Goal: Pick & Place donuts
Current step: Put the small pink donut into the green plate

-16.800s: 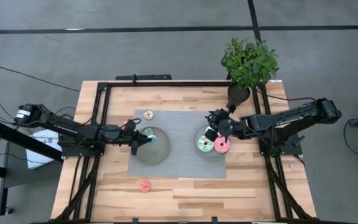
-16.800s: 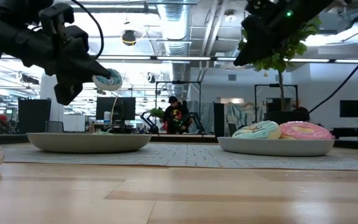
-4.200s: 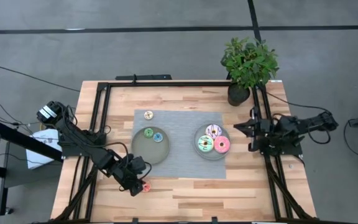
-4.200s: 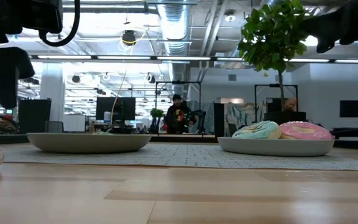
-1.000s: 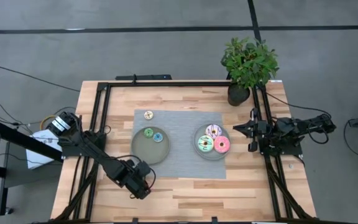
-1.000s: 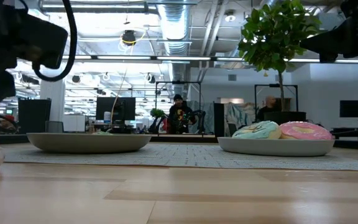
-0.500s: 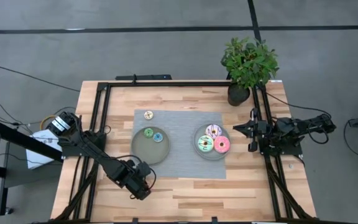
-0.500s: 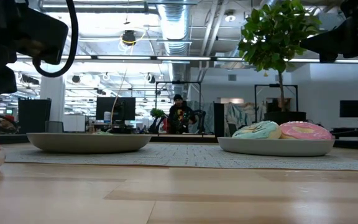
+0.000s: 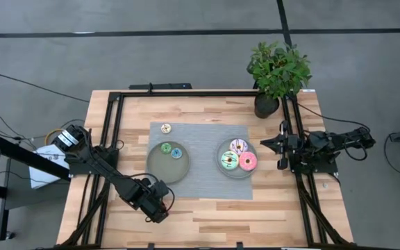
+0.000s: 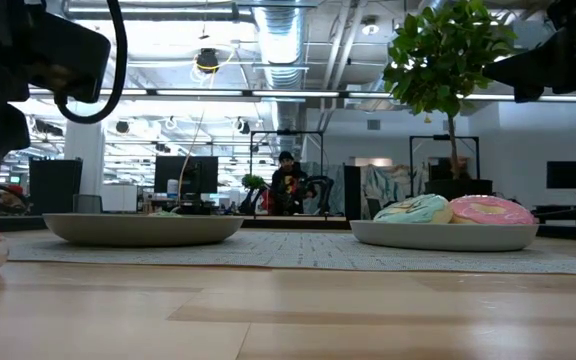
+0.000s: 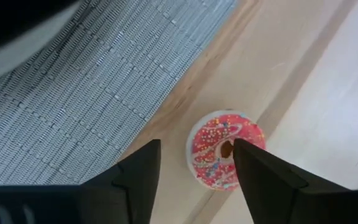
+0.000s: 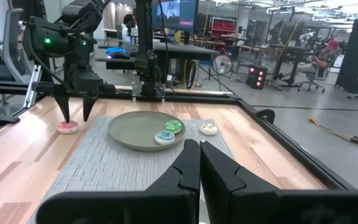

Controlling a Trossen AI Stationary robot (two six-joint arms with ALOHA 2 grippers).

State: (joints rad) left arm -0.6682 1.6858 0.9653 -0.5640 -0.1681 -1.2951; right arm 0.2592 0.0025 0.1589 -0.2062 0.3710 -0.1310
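Fingers [image 11: 135, 180] of the left gripper [image 11: 194, 168] stand apart, one over the small red donut [image 11: 224, 149] and the other off to one side, not touching it as far as I can see. That donut, sprinkled and drizzled white, lies flat on the bare wood of the bench [image 9: 207, 219], just off the edge of the grey mat [image 9: 203, 184]. From above, the left gripper [image 9: 160, 206] hides it.

On the mat, the left plate [image 9: 157, 169] carries the small green donut [image 9: 165, 148] and the small blue donut [image 9: 176, 153] side by side. The small tan donut [image 9: 165, 128] sits on the mat beyond that plate, apart from it. The right plate [image 9: 222, 148] holds the three large ones close together: mint-green donut [image 9: 228, 161], pink donut [image 9: 248, 162] and white-lilac donut [image 9: 239, 146].

Off by the right edge of the bench, the right gripper [image 12: 199, 163] waits above the frame with its fingers pressed together, holding nothing. A potted plant [image 9: 278, 69] stands at the far right corner.
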